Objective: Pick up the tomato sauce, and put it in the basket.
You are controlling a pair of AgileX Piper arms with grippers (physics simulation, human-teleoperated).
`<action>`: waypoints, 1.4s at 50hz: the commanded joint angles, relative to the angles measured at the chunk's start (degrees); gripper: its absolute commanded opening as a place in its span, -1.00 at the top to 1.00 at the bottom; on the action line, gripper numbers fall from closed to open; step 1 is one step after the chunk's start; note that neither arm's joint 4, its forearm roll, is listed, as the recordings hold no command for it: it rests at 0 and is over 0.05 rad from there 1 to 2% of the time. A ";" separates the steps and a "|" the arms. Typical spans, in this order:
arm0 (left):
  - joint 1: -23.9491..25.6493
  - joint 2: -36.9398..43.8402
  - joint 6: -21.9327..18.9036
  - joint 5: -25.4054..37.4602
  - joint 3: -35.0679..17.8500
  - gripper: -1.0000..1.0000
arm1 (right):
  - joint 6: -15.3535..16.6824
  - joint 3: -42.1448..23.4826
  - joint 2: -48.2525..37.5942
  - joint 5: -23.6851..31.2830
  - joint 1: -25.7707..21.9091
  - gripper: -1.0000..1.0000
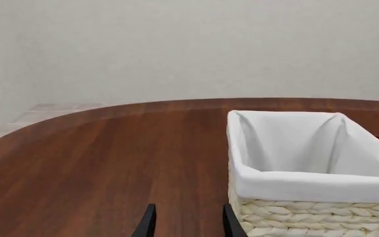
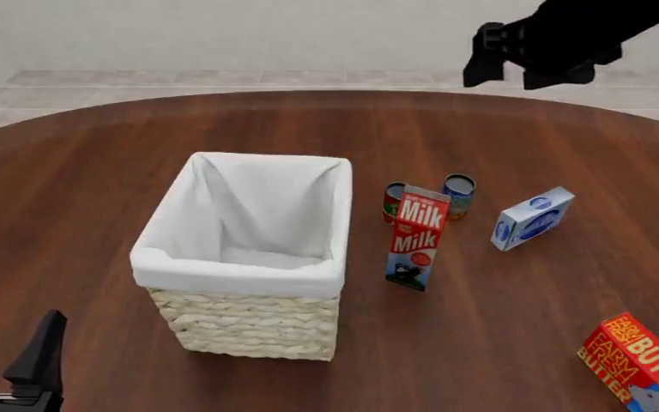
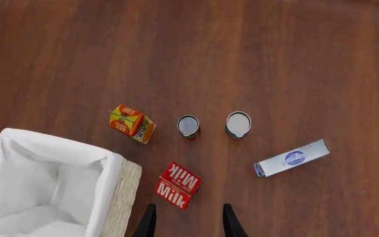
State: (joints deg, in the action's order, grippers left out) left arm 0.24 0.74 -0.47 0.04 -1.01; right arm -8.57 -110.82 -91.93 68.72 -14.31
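The milk carton [image 3: 178, 185] sits just ahead of our right claw [image 3: 185, 221], spread and empty high above the bench, with the upright tomato sauce [image 3: 188, 126] beyond it, beside the basket [image 3: 114, 168].

Tomato sauce [image 2: 394, 202] upright — behind milk carton [image 2: 417, 238], beside basket [image 2: 250, 330].
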 commanded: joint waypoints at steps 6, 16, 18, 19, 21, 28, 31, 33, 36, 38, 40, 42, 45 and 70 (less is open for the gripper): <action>-0.15 0.48 -0.04 0.78 -1.28 -1.00 | 0.33 -2.86 -8.39 -2.59 -0.80 -1.00; -0.15 -0.37 -0.04 0.72 -0.37 -1.00 | 0.69 -3.12 -12.30 -5.39 -0.72 -1.00; -0.16 -0.18 -0.03 1.16 -0.99 -1.00 | 0.73 -2.64 -12.89 -6.18 -0.78 -1.00; -0.16 0.28 -0.04 1.13 -1.43 -1.00 | 0.84 -2.53 -13.21 -6.48 -0.74 -1.00; -0.16 0.42 -0.03 1.27 -1.71 -1.00 | 0.79 -2.14 -14.06 -7.28 -0.80 -1.00; -0.15 0.64 -0.03 1.18 -1.83 -1.00 | 0.73 -1.96 -15.68 -8.21 -1.41 -1.00; -0.15 0.59 -0.03 1.14 -1.74 -1.00 | 0.66 -1.51 -16.51 -9.24 -1.55 -1.00; -0.16 -0.22 -0.01 0.78 -0.57 -1.00 | 0.51 -0.74 -17.01 -10.30 -1.77 -1.00; -0.16 0.16 -0.02 0.43 -0.60 -1.00 | 0.00 0.22 -17.34 -11.51 -2.33 -1.00; -0.16 0.14 -0.03 0.43 -0.60 -1.00 | -0.16 1.04 -17.64 -12.42 -2.67 -1.00; -0.16 0.15 -0.02 0.43 -0.60 -1.00 | -0.42 1.49 -17.96 -13.12 -3.10 -1.00; -0.16 0.14 -0.03 0.43 -0.60 -1.00 | -0.78 1.59 -18.52 -13.75 -3.61 -1.00; -0.15 -0.22 -0.02 0.76 -0.56 -1.00 | -0.75 1.85 -19.04 -14.24 -3.75 -1.00; -0.15 0.16 -0.02 0.43 -0.60 -1.00 | -0.41 5.25 -21.46 -18.88 -4.17 -1.00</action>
State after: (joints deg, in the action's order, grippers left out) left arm 0.25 0.66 -0.46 0.61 -1.50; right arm -9.04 -106.80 -112.43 51.56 -18.09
